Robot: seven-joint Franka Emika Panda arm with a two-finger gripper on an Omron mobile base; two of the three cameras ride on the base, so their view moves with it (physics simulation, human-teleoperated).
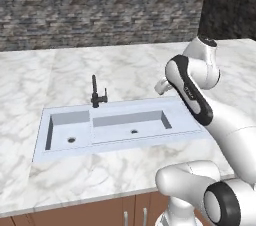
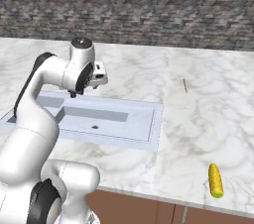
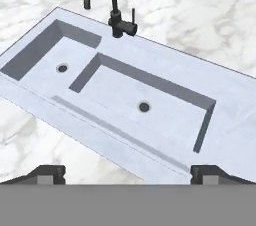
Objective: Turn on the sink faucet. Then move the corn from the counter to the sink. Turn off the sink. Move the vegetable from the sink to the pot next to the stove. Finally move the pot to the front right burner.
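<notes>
Veined marble counter, matt black faucet

No readable text, labels or numbers — anywhere.

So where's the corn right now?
In the right base view, the corn lies on the counter near its front edge, well to the right of the sink.

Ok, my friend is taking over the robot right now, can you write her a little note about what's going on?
Claw: open, holding nothing, up above the sink.
Sink faucet: at the back rim of the sink; no water seen running, so it looks not yet turned on.
Corn: lying on the counter near the front edge, off to the right of the sink.
Done: nothing yet, as far as can be seen.
Left: faucet on, corn into the sink, faucet off, corn into the pot, pot onto the front right burner.
</notes>
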